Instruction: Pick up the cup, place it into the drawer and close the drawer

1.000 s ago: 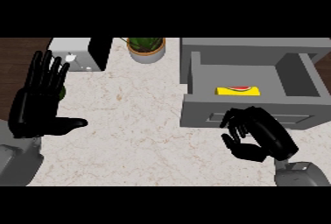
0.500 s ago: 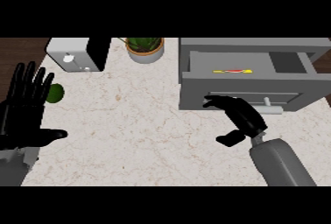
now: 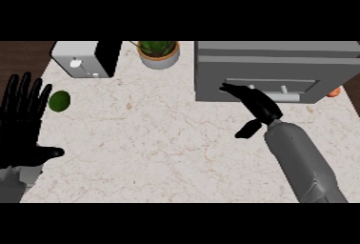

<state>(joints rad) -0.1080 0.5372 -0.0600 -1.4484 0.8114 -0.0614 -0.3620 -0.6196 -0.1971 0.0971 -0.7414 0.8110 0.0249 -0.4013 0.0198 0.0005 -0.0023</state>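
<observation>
Grey drawer now sits pushed in flush; a second ago it stood open. Right hand, fingers straight, presses its front. Cup is out of sight, likely inside. Left hand rests open at the worktop edge, so the task looks nearly done

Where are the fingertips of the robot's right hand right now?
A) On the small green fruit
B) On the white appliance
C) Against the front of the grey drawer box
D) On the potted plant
C: the black right hand reaches with straight fingers to the front panel of the grey drawer box.
</observation>
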